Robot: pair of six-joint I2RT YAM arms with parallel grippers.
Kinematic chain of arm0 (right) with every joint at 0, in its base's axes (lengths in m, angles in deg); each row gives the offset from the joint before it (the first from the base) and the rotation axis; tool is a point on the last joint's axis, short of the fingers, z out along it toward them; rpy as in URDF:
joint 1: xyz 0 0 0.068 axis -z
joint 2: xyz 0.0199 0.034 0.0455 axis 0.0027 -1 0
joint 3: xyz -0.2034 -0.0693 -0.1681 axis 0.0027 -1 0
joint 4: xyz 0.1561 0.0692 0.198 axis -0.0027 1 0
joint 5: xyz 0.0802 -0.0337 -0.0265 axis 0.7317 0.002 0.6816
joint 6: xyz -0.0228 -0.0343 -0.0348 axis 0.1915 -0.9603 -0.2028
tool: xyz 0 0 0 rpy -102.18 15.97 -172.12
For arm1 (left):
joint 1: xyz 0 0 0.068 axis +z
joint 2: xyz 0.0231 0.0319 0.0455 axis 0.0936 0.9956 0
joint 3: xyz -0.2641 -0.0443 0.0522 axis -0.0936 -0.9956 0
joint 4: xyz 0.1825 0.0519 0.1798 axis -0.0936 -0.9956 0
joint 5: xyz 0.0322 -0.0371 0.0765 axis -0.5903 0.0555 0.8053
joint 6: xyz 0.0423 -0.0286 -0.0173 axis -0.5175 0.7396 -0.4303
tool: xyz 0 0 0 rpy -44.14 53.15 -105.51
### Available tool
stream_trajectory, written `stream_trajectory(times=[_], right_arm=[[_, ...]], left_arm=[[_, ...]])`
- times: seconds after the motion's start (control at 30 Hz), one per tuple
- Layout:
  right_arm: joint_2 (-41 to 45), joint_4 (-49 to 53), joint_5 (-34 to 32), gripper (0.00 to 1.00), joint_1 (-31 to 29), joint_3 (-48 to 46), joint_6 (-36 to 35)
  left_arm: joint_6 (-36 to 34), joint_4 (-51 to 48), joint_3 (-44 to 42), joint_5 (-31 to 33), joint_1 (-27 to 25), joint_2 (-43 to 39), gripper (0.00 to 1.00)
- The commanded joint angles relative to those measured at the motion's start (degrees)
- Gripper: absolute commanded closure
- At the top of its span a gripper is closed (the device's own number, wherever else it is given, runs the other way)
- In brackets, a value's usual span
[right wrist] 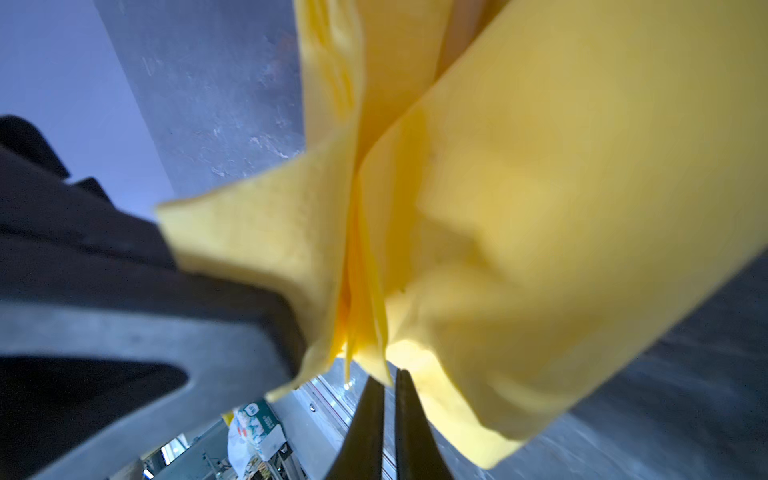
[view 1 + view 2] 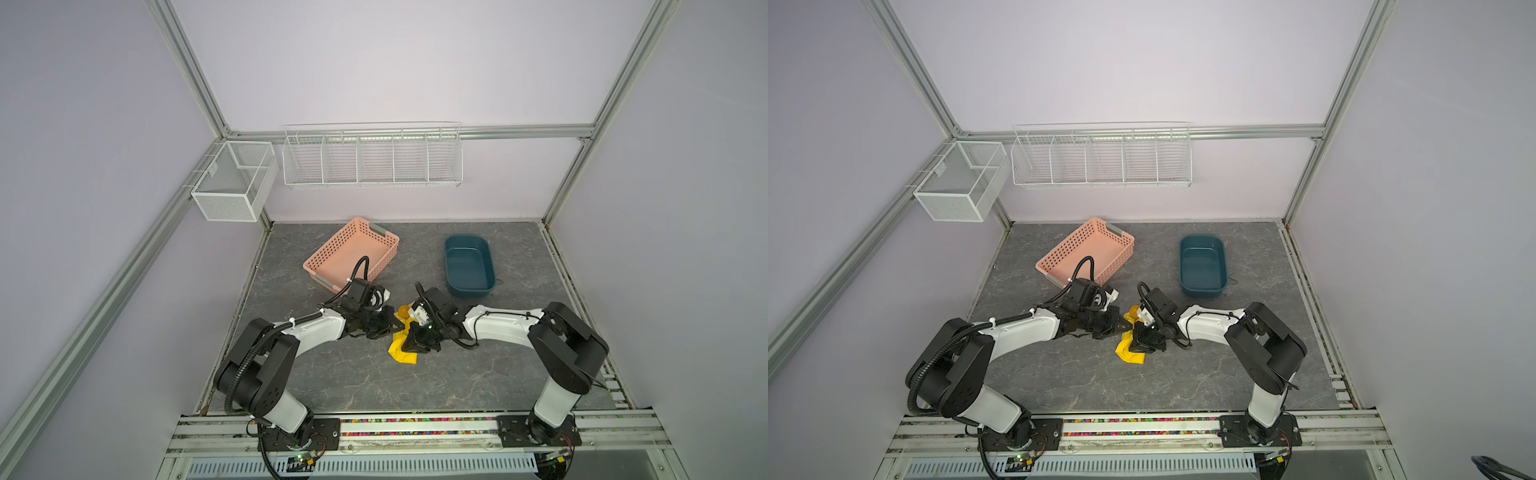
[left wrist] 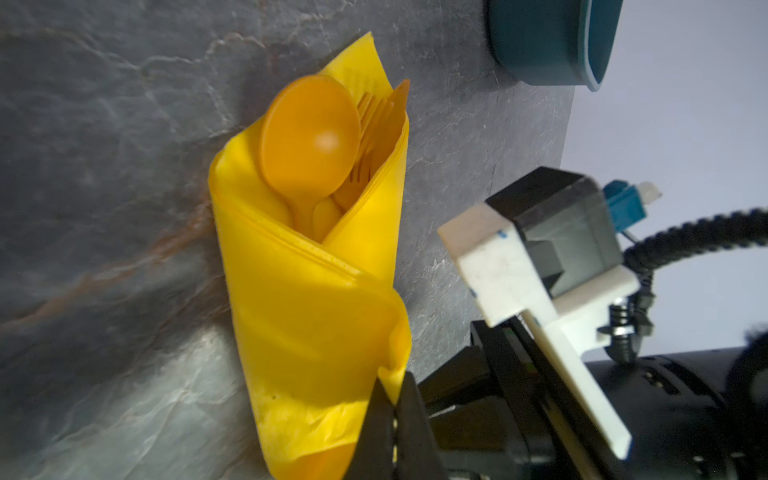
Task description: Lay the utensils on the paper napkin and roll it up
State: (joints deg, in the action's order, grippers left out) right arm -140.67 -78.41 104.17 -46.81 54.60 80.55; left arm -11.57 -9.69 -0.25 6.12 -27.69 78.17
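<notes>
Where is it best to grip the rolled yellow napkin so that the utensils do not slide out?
Probably the wrapped middle of the paper napkin, from above, squeezing across the roll. There the overlapped layers seem to lie tight around the handles. The open end, where the spoon and fork show, is loose; a corner flap would only pull paper.

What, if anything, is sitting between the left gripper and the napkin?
Nothing visible. The left gripper is shut on a corner of the napkin, which is wrapped around the utensils. The right gripper pinches the folds of the same bundle.
</notes>
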Motion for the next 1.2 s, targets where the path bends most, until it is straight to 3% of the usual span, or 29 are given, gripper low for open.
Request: stream_trajectory(times=[0.0, 0.6, 0.9, 1.17], right_arm=[[-2.25, -9.44, 4.39, 0.88, -0.1, -1.92, 5.96], [-5.6, -5.43, 1.2, 0.89, -0.02, -2.04, 3.94], [1.07, 1.39, -0.62, 0.87, 1.62, -1.31, 1.01], [8.4, 8.95, -3.2, 0.84, 7.36, -4.63, -3.32]], left_arm=[[0.91, 1.52, 0.11, 0.16, -0.18, -0.5, 1.0], [7.4, 3.06, -2.09, 1.95, -1.24, -3.65, 1.0], [6.72, 1.96, -2.05, 3.16, -1.39, -2.8, 1.0], [6.46, 2.05, -1.17, 2.58, -1.99, -1.98, 1.0]])
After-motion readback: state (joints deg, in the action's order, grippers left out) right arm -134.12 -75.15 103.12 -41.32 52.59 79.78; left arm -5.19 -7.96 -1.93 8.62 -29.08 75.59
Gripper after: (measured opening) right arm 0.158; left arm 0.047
